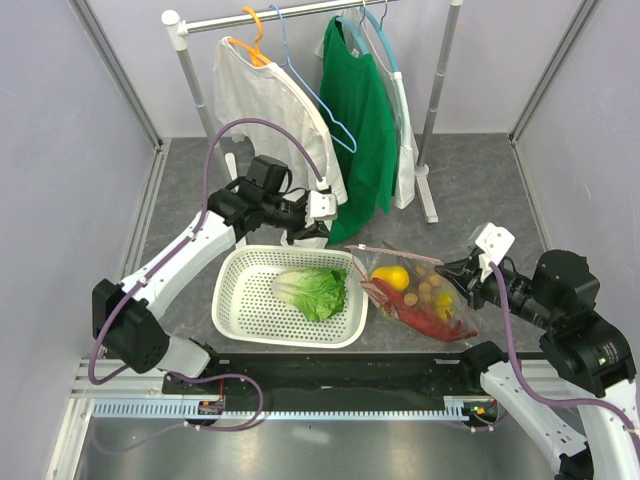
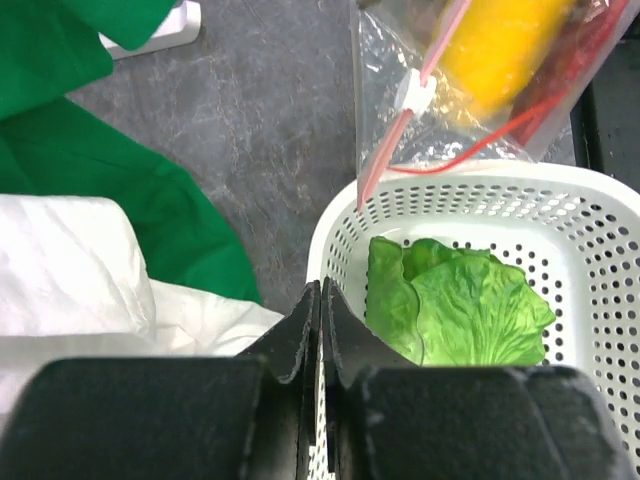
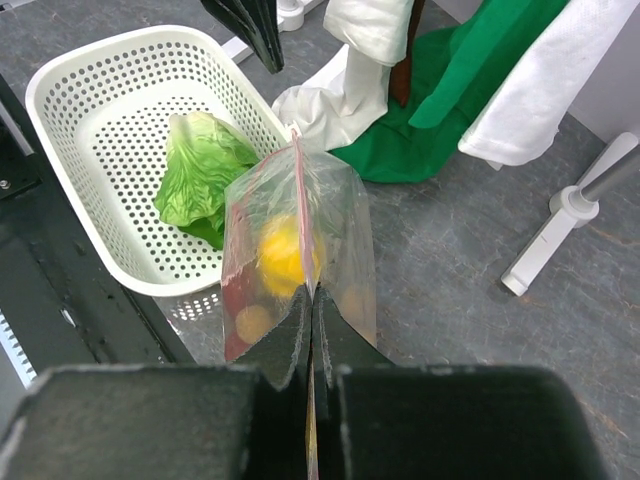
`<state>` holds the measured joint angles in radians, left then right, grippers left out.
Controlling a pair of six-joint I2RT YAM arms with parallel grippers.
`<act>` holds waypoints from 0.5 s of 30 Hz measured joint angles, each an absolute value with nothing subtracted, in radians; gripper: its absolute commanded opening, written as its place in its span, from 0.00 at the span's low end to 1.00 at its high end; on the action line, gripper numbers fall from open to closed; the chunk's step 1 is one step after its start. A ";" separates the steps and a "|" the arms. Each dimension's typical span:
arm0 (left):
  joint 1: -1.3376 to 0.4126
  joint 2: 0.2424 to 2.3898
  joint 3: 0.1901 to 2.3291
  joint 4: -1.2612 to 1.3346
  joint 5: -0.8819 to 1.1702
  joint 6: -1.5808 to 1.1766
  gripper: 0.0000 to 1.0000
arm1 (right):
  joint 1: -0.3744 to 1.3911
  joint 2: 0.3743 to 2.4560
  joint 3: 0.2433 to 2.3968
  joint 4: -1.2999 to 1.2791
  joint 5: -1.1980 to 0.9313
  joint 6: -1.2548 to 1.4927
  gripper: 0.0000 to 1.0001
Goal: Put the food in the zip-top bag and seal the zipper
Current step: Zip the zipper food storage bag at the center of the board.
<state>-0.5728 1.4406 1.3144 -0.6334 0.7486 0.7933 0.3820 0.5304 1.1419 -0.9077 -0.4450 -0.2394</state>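
Beside the basket [image 1: 285,338], your right hand [image 3: 309,298] clamps the bag [image 3: 340,230]; left hand [image 2: 320,300] is together, empty. Bag's floppy, slippery: pinch its zipper [image 2: 398,130].

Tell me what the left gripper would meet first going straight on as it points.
Probably the rim of the white basket, just ahead of the shut left gripper; the lettuce lies right of that line. Depth is unclear.
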 measured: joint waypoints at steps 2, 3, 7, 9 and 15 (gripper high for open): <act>-0.570 1.439 1.314 -0.651 0.748 0.800 0.21 | 0.382 0.530 1.142 -0.909 -0.442 -0.239 0.00; -0.571 1.438 1.314 -0.656 0.754 0.801 0.39 | 0.382 0.530 1.142 -0.910 -0.443 -0.239 0.00; -0.572 1.438 1.324 -0.672 0.794 0.790 0.57 | 0.382 0.530 1.142 -0.915 -0.452 -0.239 0.00; -0.577 1.438 1.336 -0.671 0.820 0.783 0.60 | 0.382 0.530 1.142 -0.916 -0.458 -0.239 0.00; -0.632 1.447 1.346 -0.609 0.846 0.741 0.60 | 0.382 0.530 1.142 -0.922 -0.477 -0.240 0.00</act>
<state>-0.6315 1.4467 1.3457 -0.6094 0.8455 0.7406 0.3820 0.5301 1.1419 -0.9222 -0.4774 -0.2398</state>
